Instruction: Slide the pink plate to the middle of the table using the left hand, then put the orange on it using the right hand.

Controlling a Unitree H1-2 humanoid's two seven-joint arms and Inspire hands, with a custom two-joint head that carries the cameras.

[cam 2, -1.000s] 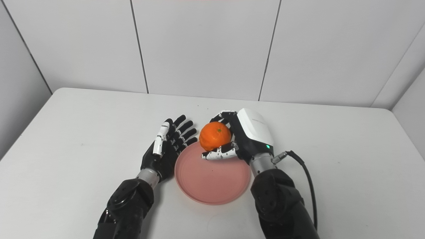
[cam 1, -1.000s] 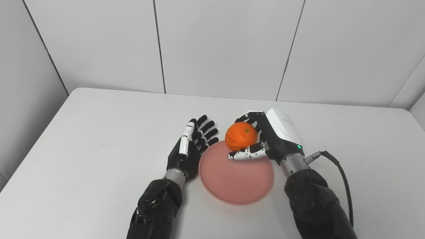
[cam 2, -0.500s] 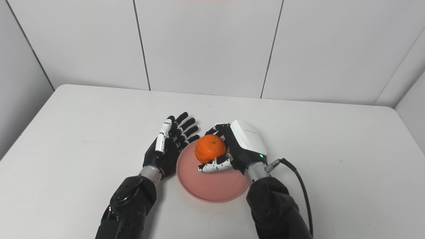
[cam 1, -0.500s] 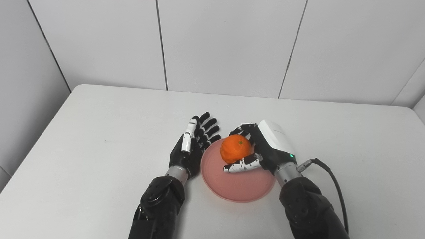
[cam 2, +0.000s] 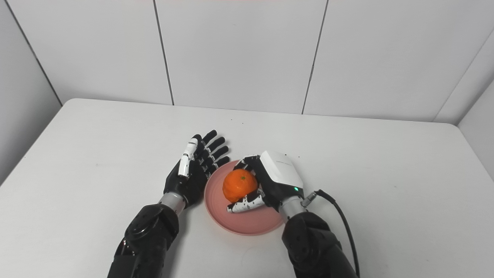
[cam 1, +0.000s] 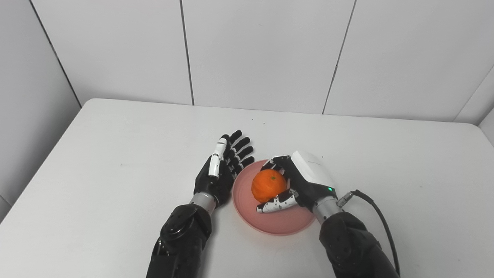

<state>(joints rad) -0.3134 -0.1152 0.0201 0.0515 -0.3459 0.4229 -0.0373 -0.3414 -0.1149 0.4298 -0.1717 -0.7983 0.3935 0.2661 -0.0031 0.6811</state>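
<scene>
Left eye view looks down on a plain white bench [cam 1: 115,154] set against a white panelled wall [cam 1: 262,50] that fills the upper part of the frame. A round, shallow pink plastic plate [cam 1: 285,224] lies on the bench a little below the centre of the frame. A round orange fruit with dimpled skin [cam 1: 268,186] sits over the upper left part of the plate, inside its rim.

The right hand [cam 1: 299,184], black with a white back cover, reaches in from the lower right corner of the frame and is wrapped around the orange. Its fingers [cam 1: 272,162] curl over the far side of the fruit, and its black-and-white spotted thumb [cam 1: 276,204] lies under the near side, so the hand is grasping the orange. Whether the fruit already rests on the plate surface cannot be told. A black cable [cam 1: 380,227] loops out from the right wrist toward the lower right.

The left hand [cam 1: 220,173], black with a white strip on the thumb, comes in from the lower centre-left of the frame. It lies just beside the plate's left rim, palm turned up, fingers [cam 1: 241,148] spread apart and released, holding nothing.
</scene>
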